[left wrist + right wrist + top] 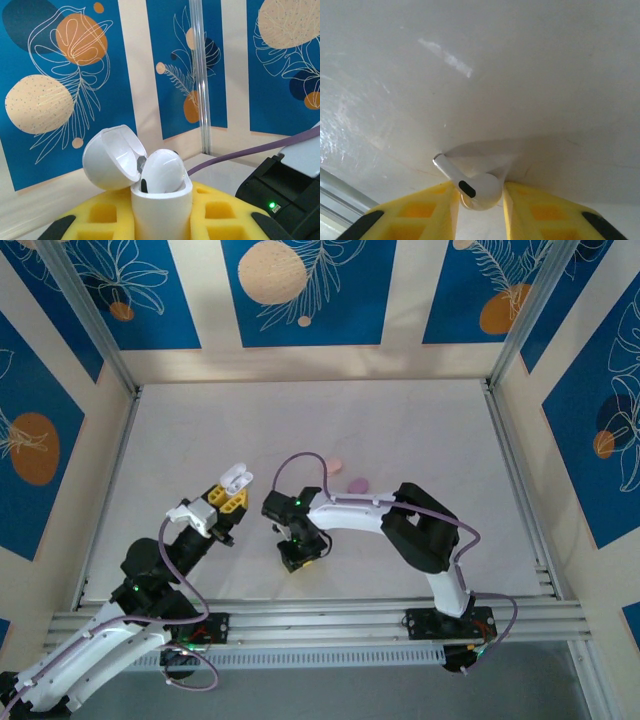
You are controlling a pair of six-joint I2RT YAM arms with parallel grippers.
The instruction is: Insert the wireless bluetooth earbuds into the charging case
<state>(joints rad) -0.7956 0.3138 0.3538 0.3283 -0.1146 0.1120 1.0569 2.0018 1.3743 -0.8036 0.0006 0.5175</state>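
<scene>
- Low over the white worktop (pixel 530 70), near its front edge, the right claw (pixel 480 199) was part open around a glossy white plastic earbud (pixel 476 189). A yellow finger (pixel 427 210) stood on each side of the bud's rounded head. Its short stem pointed away along the surface.
- Up to the left, the left claw (pixel 161 222) was shut tight on a white pebble-shaped plastic charging case (pixel 161 207). The case stood upright with its hinged lid (pixel 112 157) tipped back, and a second white earbud (pixel 162 172) sat inside.
- By my judgement the step in hand was the pick-up of the loose bud, with insertion not yet begun.
- The next move would call for a firm grip, a clean lift and a short carry across to the open case. The stem would then have to turn downward and line up with the free socket, which I could not make out. The bud looked small and slick, so it might twist in the grip.
- The right arm (pixel 360 512) reached leftward from its base, elbow raised and wrist bent, so its claw pointed down at the worktop.
- The left arm (pixel 150 570) stretched forward and upward, presenting the case near the right wrist.
- A pink pebble-shaped case (pixel 335 462) lay farther back, apart from both claws.
</scene>
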